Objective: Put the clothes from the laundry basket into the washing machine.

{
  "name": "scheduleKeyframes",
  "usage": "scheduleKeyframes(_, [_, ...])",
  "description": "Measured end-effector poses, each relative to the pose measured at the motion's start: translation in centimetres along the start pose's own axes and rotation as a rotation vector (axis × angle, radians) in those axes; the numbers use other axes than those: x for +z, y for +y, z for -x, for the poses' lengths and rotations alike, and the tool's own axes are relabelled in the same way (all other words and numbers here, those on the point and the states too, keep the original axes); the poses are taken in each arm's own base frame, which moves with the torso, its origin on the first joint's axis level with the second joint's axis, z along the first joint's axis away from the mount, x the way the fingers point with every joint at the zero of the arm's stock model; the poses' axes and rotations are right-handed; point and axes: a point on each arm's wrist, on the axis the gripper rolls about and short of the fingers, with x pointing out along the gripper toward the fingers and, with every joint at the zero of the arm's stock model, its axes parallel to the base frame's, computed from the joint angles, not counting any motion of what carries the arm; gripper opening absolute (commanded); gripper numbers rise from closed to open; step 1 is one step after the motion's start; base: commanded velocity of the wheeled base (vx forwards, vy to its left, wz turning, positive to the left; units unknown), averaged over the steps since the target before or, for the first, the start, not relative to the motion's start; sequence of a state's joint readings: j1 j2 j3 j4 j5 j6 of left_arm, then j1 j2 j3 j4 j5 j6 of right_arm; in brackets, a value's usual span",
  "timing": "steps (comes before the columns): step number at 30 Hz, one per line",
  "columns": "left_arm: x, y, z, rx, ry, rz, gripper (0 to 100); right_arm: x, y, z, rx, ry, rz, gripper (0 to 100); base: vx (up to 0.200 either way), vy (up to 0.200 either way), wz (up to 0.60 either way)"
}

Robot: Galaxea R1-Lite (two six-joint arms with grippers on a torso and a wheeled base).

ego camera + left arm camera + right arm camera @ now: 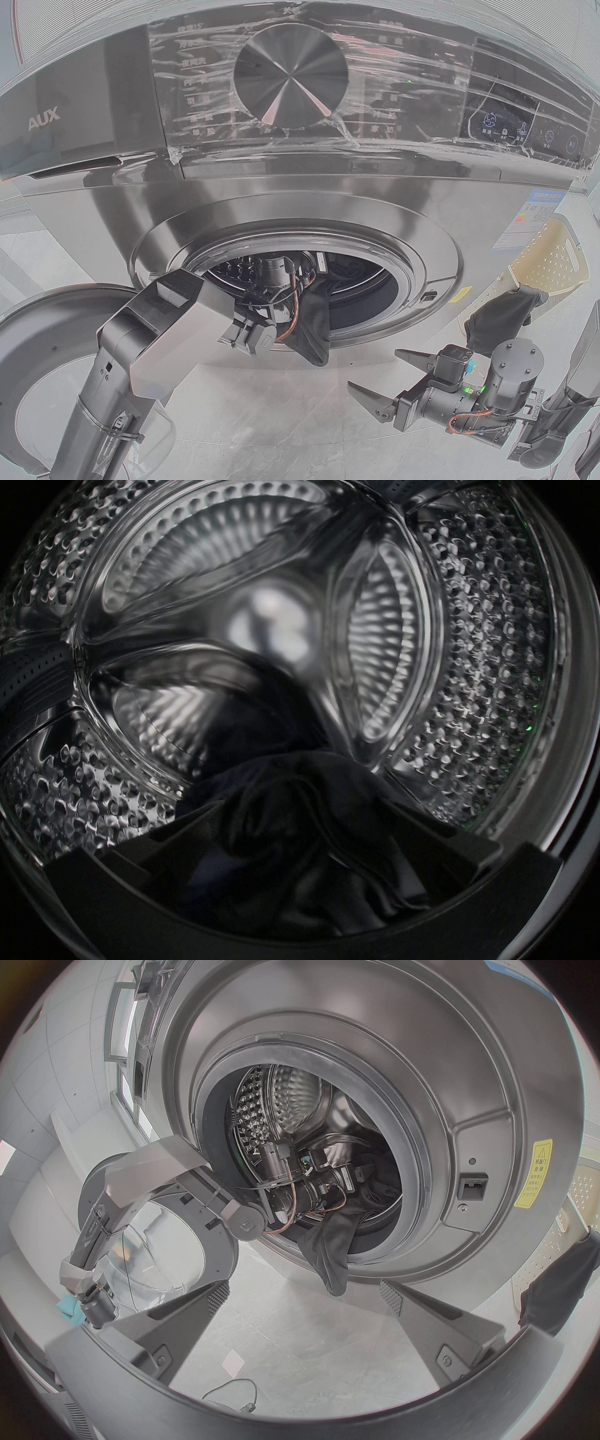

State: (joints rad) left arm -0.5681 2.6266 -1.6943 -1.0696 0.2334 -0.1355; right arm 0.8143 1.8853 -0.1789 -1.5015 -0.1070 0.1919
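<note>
The left claw (pixel 300 808) sat inside the washing machine (pixel 300 187) drum, spread wide, a dark garment (pixel 294 855) loose between its fingers and trailing over the door lip. The right claw (pixel 377 372) hung wide open and empty near the door. A second garment (pixel 500 319) draped the laundry basket (pixel 556 256).

The washing machine (pixel 387 206) is finished in glossy silver-grey, its drum (pixel 487 636) is patterned with dimpled rows, the garment (pixel 315 331) is black, the perforated laundry basket (pixel 556 256) cream, the sticker (pixel 533 1172) yellow.
</note>
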Motion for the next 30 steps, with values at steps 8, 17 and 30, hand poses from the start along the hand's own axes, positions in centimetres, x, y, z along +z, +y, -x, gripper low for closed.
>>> scheduleKeyframes(8, [-0.6, -2.3, 4.6, -0.053, 0.130, -0.023, 100, -0.1, 0.0, 0.1, -0.001, 0.005, 0.001, 100, 0.000, 0.000, 0.00])
scheduleKeyframes(17, [0.3, -2.5, 12.0, -0.126, 0.249, -0.060, 100, -0.4, 0.0, 0.7, 0.002, 0.022, 0.003, 100, 0.000, 0.000, 0.00])
scheduleKeyframes(30, [5.4, -3.0, 24.7, -0.308, 0.311, -0.068, 100, -0.4, -0.1, 3.2, 0.002, 0.036, 0.002, 100, -0.092, 0.000, 0.00])
